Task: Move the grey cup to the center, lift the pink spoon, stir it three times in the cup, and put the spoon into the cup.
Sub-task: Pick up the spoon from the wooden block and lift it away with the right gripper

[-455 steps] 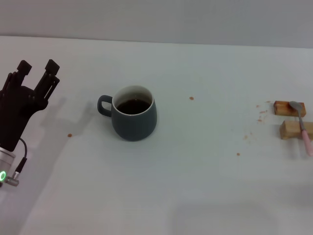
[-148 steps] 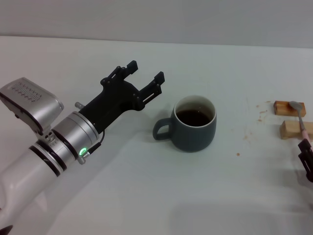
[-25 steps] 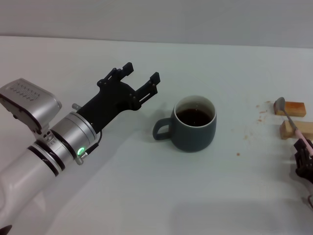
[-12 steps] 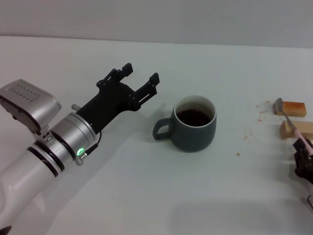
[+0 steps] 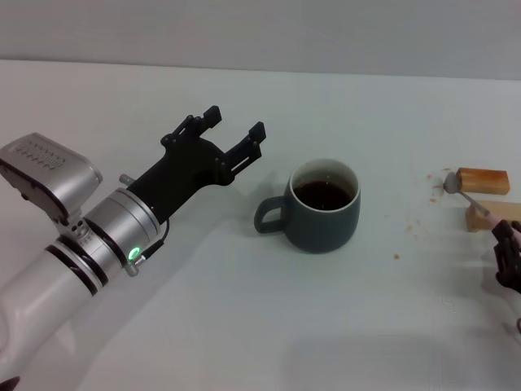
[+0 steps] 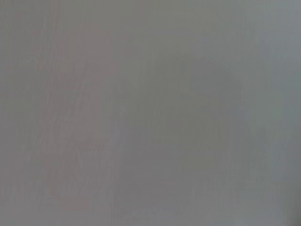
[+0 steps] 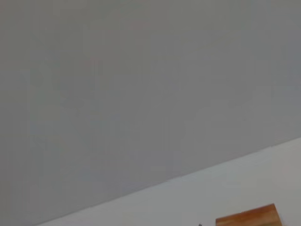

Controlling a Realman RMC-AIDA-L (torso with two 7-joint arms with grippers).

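Observation:
The grey cup (image 5: 325, 205) stands near the table's middle, handle toward my left, with dark liquid inside. My left gripper (image 5: 234, 130) is open and empty, hovering to the left of the cup and apart from it. My right gripper (image 5: 506, 244) is at the right edge, shut on the pink spoon (image 5: 470, 198). The spoon is lifted off the blocks, its grey bowl pointing toward the cup and its pink handle end in the fingers.
Two small wooden blocks lie at the right: the far one (image 5: 483, 181) and the near one (image 5: 495, 215). One block edge also shows in the right wrist view (image 7: 247, 217). Small brown crumbs (image 5: 396, 257) dot the table near them. The left wrist view shows only grey.
The spoon's bowl has swung left, off the far block and toward the cup, with my right gripper holding the handle. The left arm and the cup have moved to the right.

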